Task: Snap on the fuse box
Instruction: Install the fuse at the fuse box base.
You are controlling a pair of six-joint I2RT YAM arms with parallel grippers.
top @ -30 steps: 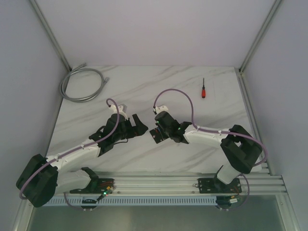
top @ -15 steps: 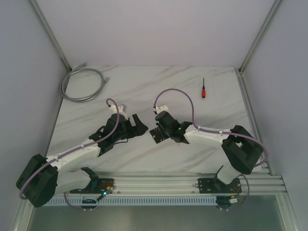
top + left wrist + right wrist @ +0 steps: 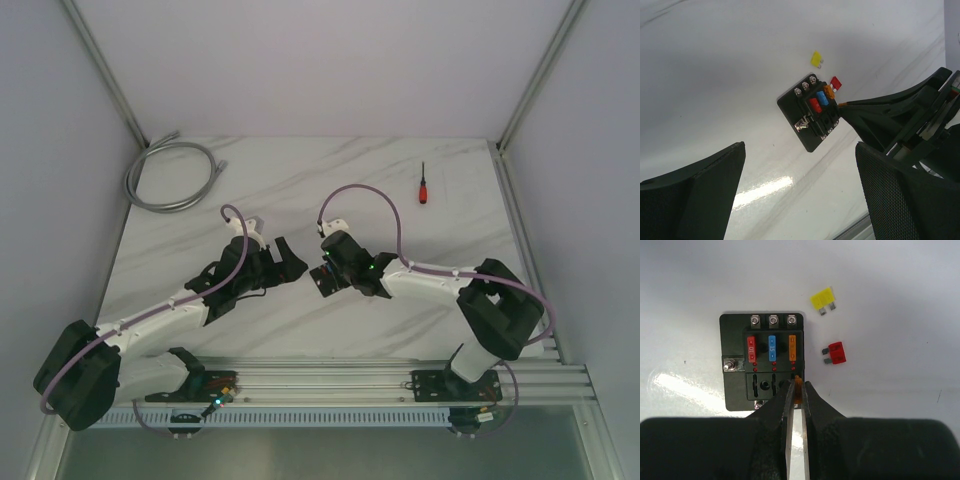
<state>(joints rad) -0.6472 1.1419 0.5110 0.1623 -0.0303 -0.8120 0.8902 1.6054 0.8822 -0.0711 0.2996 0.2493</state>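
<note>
**Right gripper** (image 3: 798,384): drawn nearly together and clamped on the held orange fuse (image 3: 798,394), gripped edge-on between the fingertips at bottom centre of the right wrist view. Poised at the lower-right slot of the fuse box (image 3: 735,385). Could not be told whether pushed into that slot.

**Fuse box:** lay flat on the table, left of centre in the right wrist view and just above centre in the left wrist view. Carried three fuses side by side in its upper row: seated red fuse (image 3: 751,349), blue fuse (image 3: 772,348), seated orange fuse (image 3: 792,348).

**Loose fuses:** yellow fuse (image 3: 823,300) lay above and to the right of the box, loose red fuse (image 3: 836,353) just to its right. Both lay apart from the box.

**Left gripper** (image 3: 800,200): spread wide, with nothing between its fingers (image 3: 695,195). Hung in the lower part of the left wrist view, apart from the box.

**Surface and room:** white marble-patterned table (image 3: 300,180) with grey veins. Carried a red-handled screwdriver (image 3: 423,186) at upper right of the top view and a coiled grey cable (image 3: 170,175) at upper left. Enclosed by aluminium frame posts (image 3: 105,75) and pale walls (image 3: 320,60).
</note>
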